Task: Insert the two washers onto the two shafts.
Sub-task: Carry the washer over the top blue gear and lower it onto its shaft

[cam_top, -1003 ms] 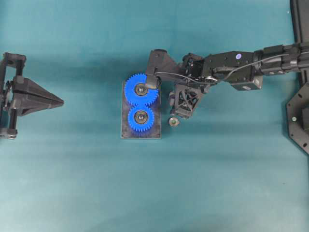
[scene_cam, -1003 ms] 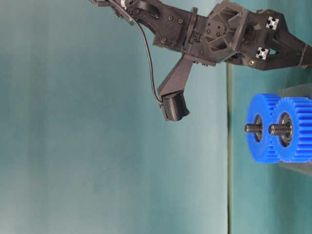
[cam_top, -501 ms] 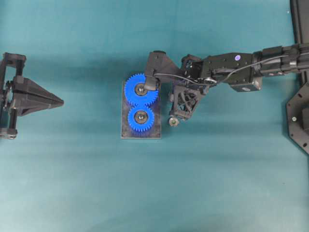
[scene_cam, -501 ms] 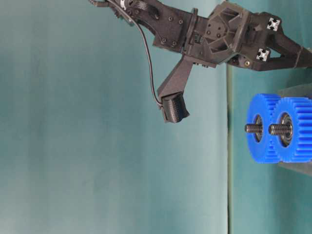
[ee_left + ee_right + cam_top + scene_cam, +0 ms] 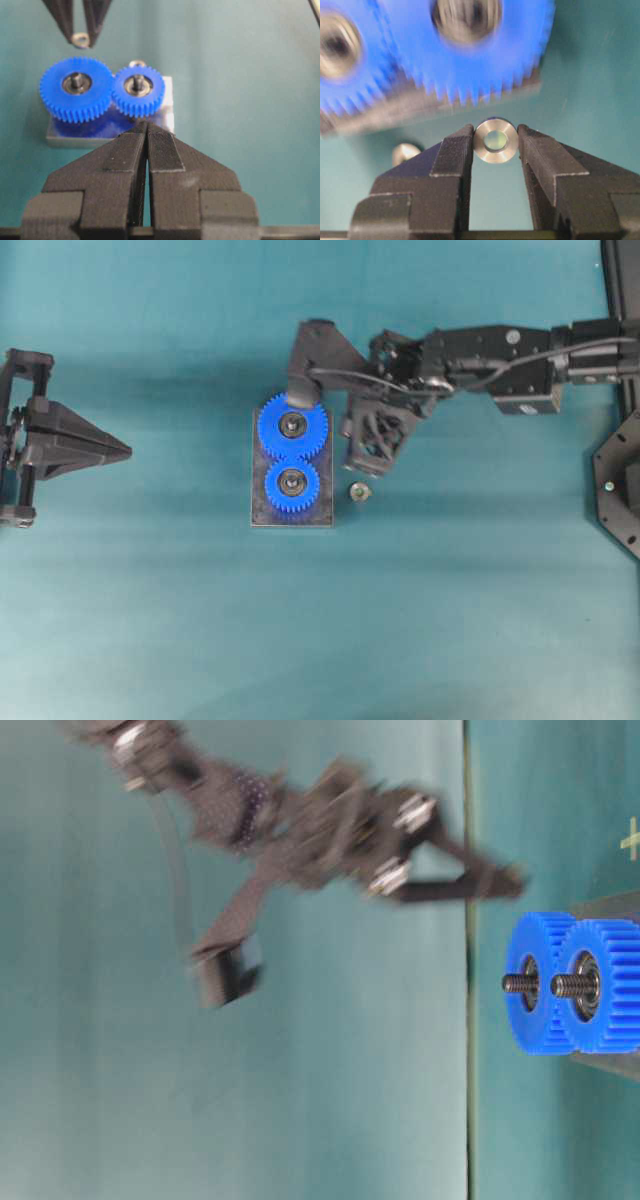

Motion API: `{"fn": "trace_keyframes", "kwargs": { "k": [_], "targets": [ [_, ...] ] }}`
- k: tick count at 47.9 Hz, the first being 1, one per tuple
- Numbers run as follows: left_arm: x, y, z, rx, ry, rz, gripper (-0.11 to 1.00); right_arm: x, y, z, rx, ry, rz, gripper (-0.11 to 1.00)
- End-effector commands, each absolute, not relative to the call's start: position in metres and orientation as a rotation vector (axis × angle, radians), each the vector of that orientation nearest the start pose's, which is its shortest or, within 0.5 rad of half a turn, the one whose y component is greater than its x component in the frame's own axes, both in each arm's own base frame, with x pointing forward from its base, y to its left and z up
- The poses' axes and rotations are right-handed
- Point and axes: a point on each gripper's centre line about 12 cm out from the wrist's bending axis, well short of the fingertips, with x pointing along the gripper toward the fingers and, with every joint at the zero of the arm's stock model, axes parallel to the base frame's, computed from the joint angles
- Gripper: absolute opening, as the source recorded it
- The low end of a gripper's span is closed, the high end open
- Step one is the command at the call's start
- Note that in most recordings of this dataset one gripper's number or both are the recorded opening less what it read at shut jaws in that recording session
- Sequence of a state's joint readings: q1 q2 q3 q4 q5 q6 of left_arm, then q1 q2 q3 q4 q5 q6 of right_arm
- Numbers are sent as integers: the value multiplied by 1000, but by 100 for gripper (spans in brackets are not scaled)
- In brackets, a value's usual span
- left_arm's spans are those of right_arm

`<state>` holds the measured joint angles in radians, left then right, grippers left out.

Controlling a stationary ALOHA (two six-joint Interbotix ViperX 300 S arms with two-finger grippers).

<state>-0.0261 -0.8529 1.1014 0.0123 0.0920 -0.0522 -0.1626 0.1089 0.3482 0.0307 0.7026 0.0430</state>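
Left gripper (image 5: 125,451) sat shut at the table's left edge, well away from the blue gears (image 5: 291,455) on their grey base (image 5: 262,518). Right gripper (image 5: 495,142) pinched the washer (image 5: 495,140) just beside the gears, another washer (image 5: 360,491) lay on the table

Bright, even light; the right arm (image 5: 300,820) smears with motion blur, blue gears (image 5: 445,50) out of focus

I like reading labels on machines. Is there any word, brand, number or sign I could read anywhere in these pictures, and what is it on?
None can be read.
Right arm: one small pale round dot, with no lettering to make out.
Gears, washer and both tools: no markings.
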Motion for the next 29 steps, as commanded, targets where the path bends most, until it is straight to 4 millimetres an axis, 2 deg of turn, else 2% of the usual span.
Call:
{"fn": "trace_keyframes", "kwargs": {
  "k": [1,9,29],
  "targets": [
    [217,-5,260,-36,330,-15,0,419,-65,201,148,1091,-157,30],
    [217,-5,260,-34,329,-15,0,438,-63,212,135,1069,-144,30],
    [216,-5,259,-36,330,-15,0,455,-59,200,100,1116,-111,30]
  ]
}}
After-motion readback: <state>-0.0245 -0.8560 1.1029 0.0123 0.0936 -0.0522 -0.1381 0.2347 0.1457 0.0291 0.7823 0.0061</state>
